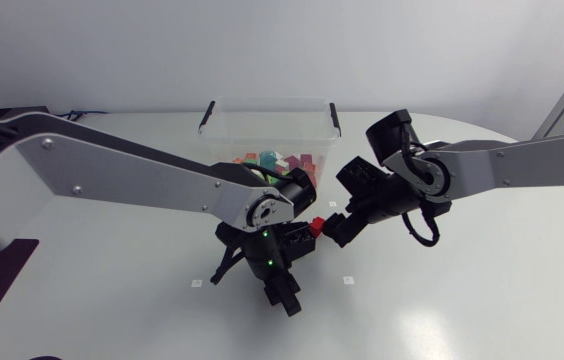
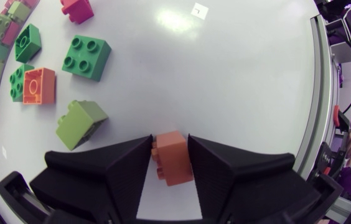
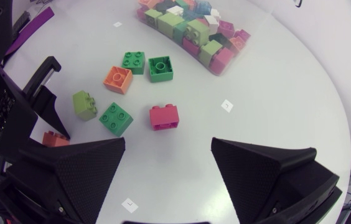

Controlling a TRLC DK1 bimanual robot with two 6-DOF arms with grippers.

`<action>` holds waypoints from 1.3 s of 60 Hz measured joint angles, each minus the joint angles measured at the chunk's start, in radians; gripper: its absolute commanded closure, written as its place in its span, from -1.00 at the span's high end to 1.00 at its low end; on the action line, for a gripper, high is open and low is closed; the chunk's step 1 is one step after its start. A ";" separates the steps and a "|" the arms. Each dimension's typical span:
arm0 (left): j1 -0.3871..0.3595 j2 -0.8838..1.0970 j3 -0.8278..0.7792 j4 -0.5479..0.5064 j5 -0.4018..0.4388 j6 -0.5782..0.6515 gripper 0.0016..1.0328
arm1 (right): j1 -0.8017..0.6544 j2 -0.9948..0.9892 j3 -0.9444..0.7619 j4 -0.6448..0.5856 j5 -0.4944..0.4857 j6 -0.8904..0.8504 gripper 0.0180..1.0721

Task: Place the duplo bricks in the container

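The left arm (image 1: pixel 112 165) is recorded entering from 9 o'clock in the head view. Its left gripper (image 2: pixel 170 158) is pointed down at the table (image 2: pixel 225 74), at about 6 o'clock from the container (image 1: pixel 267 118). In the left wrist view an orange brick (image 2: pixel 173 158) is seen pinched between the two fingers, with contact on both flanks; its near end is in plain view between the finger bodies. From above, this brick is covered by the wrist and cannot be made out. Ahead of that gripper, loose pieces are noted on the table: a lime brick (image 2: pixel 80 123), an orange square brick (image 2: pixel 38 86) and a green brick (image 2: pixel 86 57). Others are only partly in view. The container is clear-walled and holds mixed bricks (image 3: pixel 191 28); in the head view its lower front is masked by the left arm. A red brick (image 3: pixel 164 116) is lying on the table ahead of the right gripper (image 3: pixel 168 158), whose fingers are spread wide and stand apart from it. The right arm (image 1: pixel 522 165) is recorded entering from 3 o'clock.
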 measured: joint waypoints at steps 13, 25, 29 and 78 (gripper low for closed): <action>-0.002 0.000 0.004 -0.053 0.001 0.000 -0.60 | -0.019 0.000 0.000 0.000 -0.012 -0.018 0.90; -0.002 -0.046 -0.002 -0.087 -0.003 0.000 -0.60 | -0.019 0.039 0.018 0.000 -0.018 -0.034 0.90; 0.003 -0.078 -0.003 -0.102 -0.004 0.004 -0.60 | -0.019 0.073 0.042 0.000 -0.018 -0.045 0.90; 0.295 -0.351 0.082 -0.011 0.054 0.109 -0.57 | 0.042 0.317 0.237 -0.068 0.015 -0.093 0.03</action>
